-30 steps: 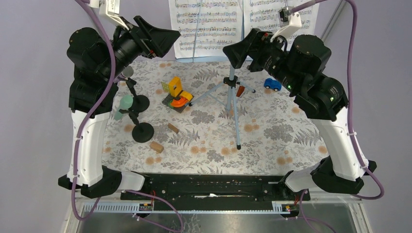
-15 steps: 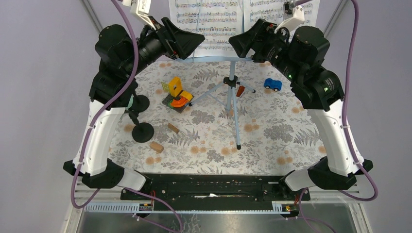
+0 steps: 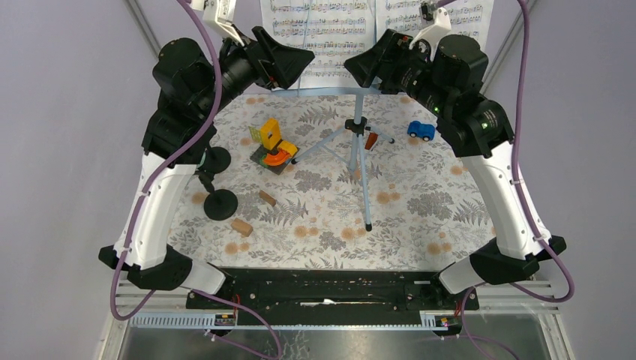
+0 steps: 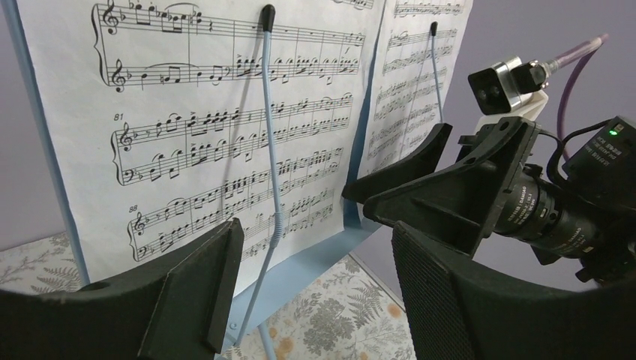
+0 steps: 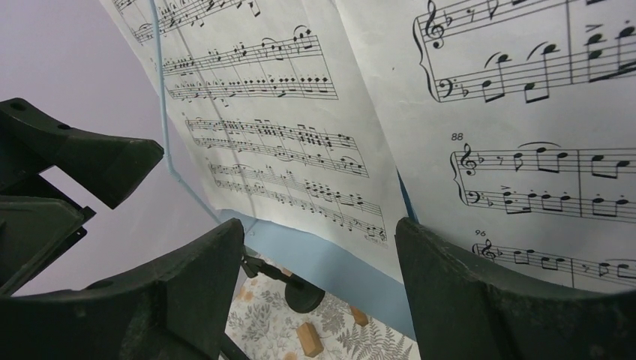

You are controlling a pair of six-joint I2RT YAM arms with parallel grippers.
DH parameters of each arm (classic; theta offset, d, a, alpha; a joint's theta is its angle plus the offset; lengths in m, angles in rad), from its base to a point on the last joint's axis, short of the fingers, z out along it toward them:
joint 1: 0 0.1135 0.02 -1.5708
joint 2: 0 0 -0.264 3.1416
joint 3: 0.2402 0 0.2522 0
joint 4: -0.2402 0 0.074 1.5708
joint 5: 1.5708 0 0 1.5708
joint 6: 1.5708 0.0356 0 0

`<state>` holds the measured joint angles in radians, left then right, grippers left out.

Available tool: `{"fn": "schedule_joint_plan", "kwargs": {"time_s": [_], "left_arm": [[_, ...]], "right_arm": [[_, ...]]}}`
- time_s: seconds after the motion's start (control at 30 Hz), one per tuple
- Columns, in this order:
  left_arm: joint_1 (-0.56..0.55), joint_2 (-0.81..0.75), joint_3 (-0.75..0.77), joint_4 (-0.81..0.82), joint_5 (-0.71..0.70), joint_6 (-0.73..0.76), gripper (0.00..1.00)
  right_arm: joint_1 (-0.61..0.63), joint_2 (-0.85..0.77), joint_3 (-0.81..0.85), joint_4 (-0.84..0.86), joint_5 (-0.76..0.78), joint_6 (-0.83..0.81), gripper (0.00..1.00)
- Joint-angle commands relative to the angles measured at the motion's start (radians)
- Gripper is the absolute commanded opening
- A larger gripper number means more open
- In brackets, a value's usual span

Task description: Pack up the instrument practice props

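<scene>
The floral-print tabletop [image 3: 420, 217] carries the pale blue music rack [image 3: 364, 187], tripod legs splayed, at back centre. Wrist and overhead views show the left pincer [image 4: 315, 255] and right pincer [image 5: 319, 240] spread, empty, before its white printed pages [image 4: 202, 127]. Overhead shows two black round-based mic holders [image 3: 220, 204], left.

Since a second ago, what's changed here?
Left claw swung right toward the white sheet-music pages; right claw edged nearer them. Both are open, holding nothing. Pale blue tripod music rack, black round-based mic holders and small blue toy car stayed put.
</scene>
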<state>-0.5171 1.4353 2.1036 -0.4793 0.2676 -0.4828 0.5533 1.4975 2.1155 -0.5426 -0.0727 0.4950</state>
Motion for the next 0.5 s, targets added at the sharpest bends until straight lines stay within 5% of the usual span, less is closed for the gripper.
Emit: {"fn": "schedule_joint_plan", "kwargs": {"time_s": [0.0, 0.47], "left_arm": [[-0.004, -0.017, -0.012, 0.050, -0.024, 0.030, 0.77], [-0.005, -0.011, -0.022, 0.051, -0.012, 0.037, 0.78]], "right_arm": [[-0.008, 0.005, 0.000, 0.050, -0.010, -0.016, 0.81], [-0.007, -0.044, -0.047, 0.050, 0.068, -0.094, 0.82]]}}
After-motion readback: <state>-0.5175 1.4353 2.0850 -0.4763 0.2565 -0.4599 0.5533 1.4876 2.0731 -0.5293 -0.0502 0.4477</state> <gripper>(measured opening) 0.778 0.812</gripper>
